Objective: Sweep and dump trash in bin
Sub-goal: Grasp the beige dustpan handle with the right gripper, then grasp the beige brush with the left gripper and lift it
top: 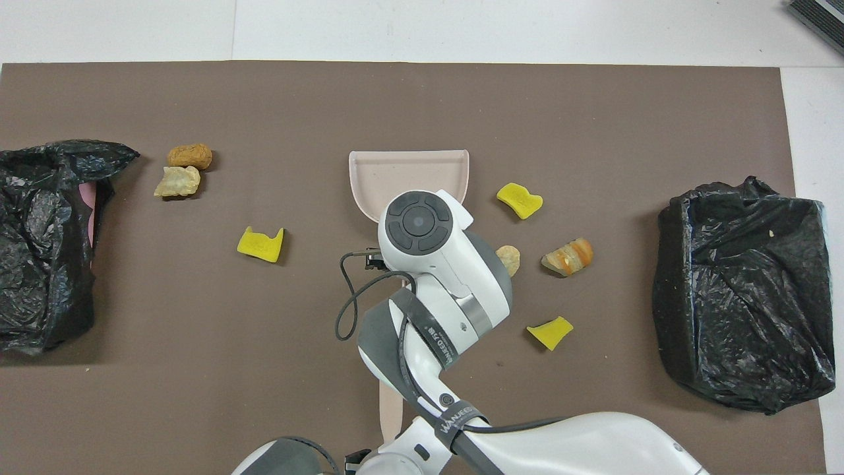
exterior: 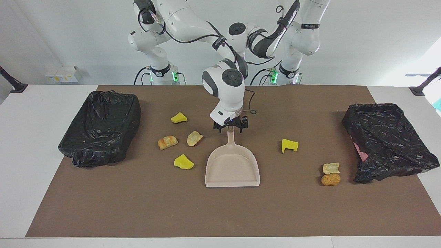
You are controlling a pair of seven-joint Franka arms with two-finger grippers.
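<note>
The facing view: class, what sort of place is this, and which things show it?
Probably a robot lab set up for a cleaning trial: two arms mounted at a white table, a brown mat strewn with trash, and a dustpan.
</note>
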